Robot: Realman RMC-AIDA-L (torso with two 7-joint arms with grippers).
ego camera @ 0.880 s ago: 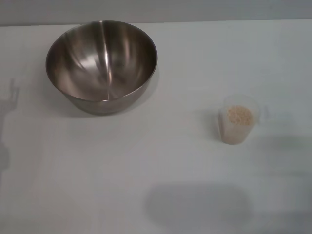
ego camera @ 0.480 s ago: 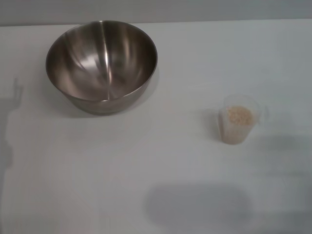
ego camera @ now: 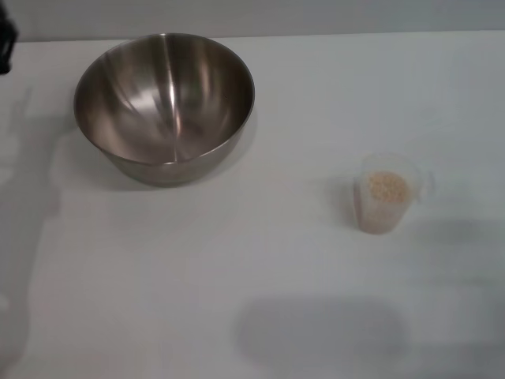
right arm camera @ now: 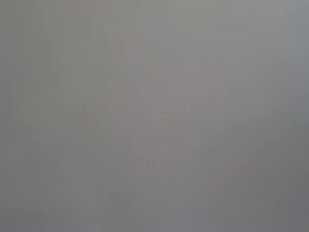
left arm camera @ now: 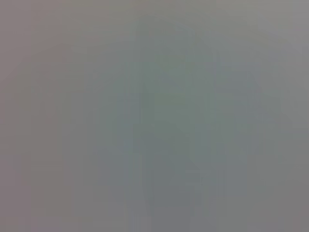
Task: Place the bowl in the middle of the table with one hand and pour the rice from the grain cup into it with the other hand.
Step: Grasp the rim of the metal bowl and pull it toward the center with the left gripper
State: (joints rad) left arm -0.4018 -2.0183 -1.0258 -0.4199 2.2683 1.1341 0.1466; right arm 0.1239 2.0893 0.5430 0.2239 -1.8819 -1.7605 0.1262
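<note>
Since the earlier frame, a dark piece of the left gripper (ego camera: 5,38) has come into sight at the table's (ego camera: 260,260) far-left corner, beside the bowl (ego camera: 164,106). Neither bowl nor cup (ego camera: 386,193) has shifted. The bowl sits near the far-left edge; the cup, holding rice (ego camera: 387,186), stands right of centre. Judged, the reach for the bowl is just starting; next the left arm must close on its rim. Whether its jaws are apart I cannot tell; nothing is held. The right gripper is out of sight.
</note>
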